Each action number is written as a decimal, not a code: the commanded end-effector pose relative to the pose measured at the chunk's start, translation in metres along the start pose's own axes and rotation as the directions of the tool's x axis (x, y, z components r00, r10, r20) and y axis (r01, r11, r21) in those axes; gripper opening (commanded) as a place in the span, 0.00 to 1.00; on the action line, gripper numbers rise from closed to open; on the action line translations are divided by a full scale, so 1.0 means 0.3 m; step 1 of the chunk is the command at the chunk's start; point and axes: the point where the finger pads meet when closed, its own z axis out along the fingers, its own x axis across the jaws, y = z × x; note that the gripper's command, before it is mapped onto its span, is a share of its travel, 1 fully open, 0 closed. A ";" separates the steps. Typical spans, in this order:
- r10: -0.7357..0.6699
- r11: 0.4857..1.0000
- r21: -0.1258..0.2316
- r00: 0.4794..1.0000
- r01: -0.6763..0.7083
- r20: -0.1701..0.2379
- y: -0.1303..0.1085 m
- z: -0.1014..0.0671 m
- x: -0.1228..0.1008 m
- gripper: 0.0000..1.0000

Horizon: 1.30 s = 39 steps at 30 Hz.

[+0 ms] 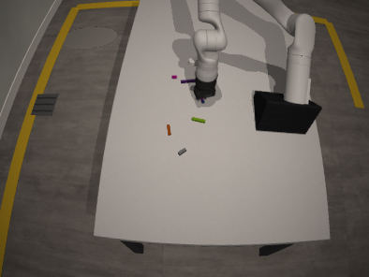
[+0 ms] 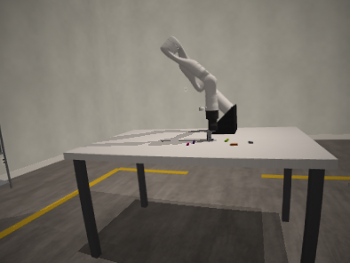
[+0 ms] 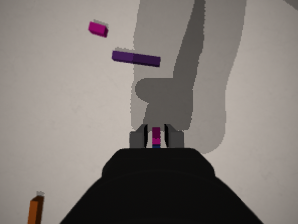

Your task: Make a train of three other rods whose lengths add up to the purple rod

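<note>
My gripper is low over the table, just right of the purple rod. Its fingers stand open, with a small gap on each side of a short magenta rod that lies between them. A blue rod sits right against that rod's near end, mostly hidden by the gripper body. In the top view the gripper covers the magenta rod and only the blue tip shows. A second magenta rod lies left of the purple rod. The grey rod lies nearer the front.
A lime rod and an orange rod lie in front of the gripper. The arm's black base block stands at the right of the table.
</note>
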 end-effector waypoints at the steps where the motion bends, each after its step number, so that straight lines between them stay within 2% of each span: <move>1: 0.000 1.000 0.000 1.000 0.000 0.002 0.000 -0.002 -0.002 0.54; 9: 0.000 1.000 0.000 1.000 0.000 0.002 0.000 -0.026 -0.002 0.54; 13: 0.000 1.000 0.000 1.000 0.000 0.002 0.000 -0.076 -0.002 0.54; 21: 0.000 1.000 0.000 1.000 0.000 0.002 0.000 -0.218 -0.002 0.54; 23: 0.000 1.000 0.000 1.000 0.000 0.002 0.000 -0.218 -0.002 0.54; 29: 0.000 1.000 0.000 1.000 0.000 0.002 0.000 -0.290 -0.002 0.54; 34: 0.000 1.000 0.000 1.000 0.000 0.002 0.000 -0.302 -0.001 0.54; 35: 0.000 1.000 0.000 1.000 0.000 0.002 0.000 -0.302 -0.001 1.00; 39: 0.000 1.000 0.000 1.000 0.000 0.002 0.000 -0.302 -0.001 1.00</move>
